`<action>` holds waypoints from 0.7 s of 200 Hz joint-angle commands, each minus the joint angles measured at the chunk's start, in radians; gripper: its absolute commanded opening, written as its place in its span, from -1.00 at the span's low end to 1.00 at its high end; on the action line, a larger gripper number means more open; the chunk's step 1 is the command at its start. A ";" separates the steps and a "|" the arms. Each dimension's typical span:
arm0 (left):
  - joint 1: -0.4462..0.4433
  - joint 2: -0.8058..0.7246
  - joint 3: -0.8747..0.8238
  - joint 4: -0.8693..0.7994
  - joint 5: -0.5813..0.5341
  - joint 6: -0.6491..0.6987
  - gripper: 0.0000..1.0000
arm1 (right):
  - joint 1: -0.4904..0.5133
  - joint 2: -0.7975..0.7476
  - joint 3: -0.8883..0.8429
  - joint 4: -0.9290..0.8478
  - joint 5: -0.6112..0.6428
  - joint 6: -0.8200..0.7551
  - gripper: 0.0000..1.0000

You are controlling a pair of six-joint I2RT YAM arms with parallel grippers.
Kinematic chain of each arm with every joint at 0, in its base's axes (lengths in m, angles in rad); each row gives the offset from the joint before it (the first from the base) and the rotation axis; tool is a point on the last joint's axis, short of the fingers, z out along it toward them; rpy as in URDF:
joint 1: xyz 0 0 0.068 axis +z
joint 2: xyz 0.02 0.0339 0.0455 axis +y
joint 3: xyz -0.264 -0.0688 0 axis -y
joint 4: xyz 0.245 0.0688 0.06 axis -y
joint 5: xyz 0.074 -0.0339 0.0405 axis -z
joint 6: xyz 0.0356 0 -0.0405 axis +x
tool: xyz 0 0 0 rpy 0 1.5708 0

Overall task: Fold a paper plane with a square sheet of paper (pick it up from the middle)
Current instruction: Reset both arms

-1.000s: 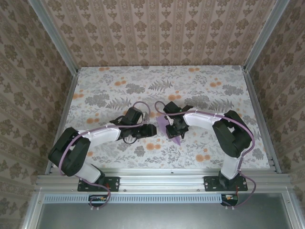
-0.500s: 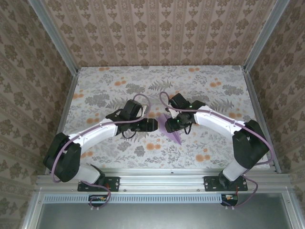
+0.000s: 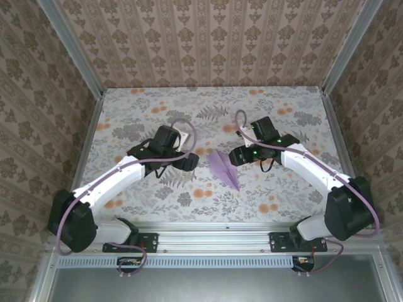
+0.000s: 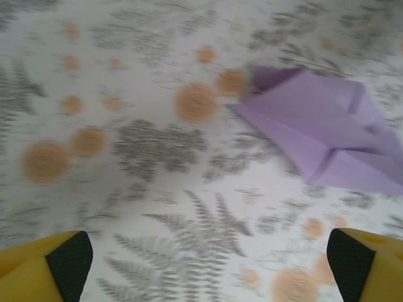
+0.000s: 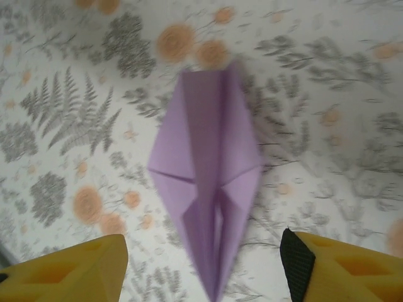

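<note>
Floral table (image 3: 138, 113), both arms reach in toward the centre. Left gripper (image 3: 192, 162) has jaws spread wide, nothing between the pads (image 4: 69, 258). Right gripper (image 3: 234, 156) has jaws parted, gripping nothing. Paper plane (image 3: 224, 168) lies flat on the table between the two grippers, folded, touching neither; its pointed end faces the near edge.

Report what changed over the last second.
Both grippers opened and drew apart: the left gripper backed off leftward, and the right gripper came off the paper plane and moved rightward. The paper plane stayed folded at about the same spot on the table, now lying free between them.
</note>
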State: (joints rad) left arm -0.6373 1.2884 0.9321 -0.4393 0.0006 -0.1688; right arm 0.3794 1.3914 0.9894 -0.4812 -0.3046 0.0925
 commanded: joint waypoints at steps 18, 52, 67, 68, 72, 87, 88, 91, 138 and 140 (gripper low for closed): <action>0.122 -0.091 -0.170 0.188 -0.214 0.108 1.00 | -0.130 -0.118 -0.170 0.322 0.041 0.033 0.51; 0.281 -0.123 -0.301 0.372 -0.221 0.117 1.00 | -0.184 -0.133 -0.271 0.484 0.225 0.024 0.80; 0.348 -0.109 -0.296 0.392 -0.212 0.131 1.00 | -0.214 -0.117 -0.288 0.512 0.296 0.011 0.84; 0.352 -0.109 -0.295 0.394 -0.214 0.132 1.00 | -0.216 -0.116 -0.290 0.513 0.301 0.010 0.84; 0.363 -0.108 -0.297 0.407 -0.219 0.139 1.00 | -0.225 -0.112 -0.298 0.532 0.320 0.008 0.85; 0.426 -0.096 -0.316 0.473 -0.202 0.158 1.00 | -0.267 -0.106 -0.321 0.599 0.364 0.005 0.98; 0.428 -0.095 -0.317 0.479 -0.199 0.159 1.00 | -0.269 -0.106 -0.324 0.606 0.366 0.005 0.99; 0.443 -0.090 -0.322 0.499 -0.192 0.161 1.00 | -0.273 -0.105 -0.332 0.629 0.375 0.003 0.99; 0.543 0.082 -0.338 0.721 -0.117 0.211 1.00 | -0.361 -0.009 -0.358 0.815 0.407 -0.003 1.00; 0.546 0.091 -0.338 0.731 -0.115 0.213 1.00 | -0.366 0.006 -0.361 0.826 0.403 -0.001 1.00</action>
State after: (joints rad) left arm -0.1158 1.3033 0.6106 0.1322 -0.1650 -0.0139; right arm 0.0452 1.3430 0.6491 0.1940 0.0547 0.1028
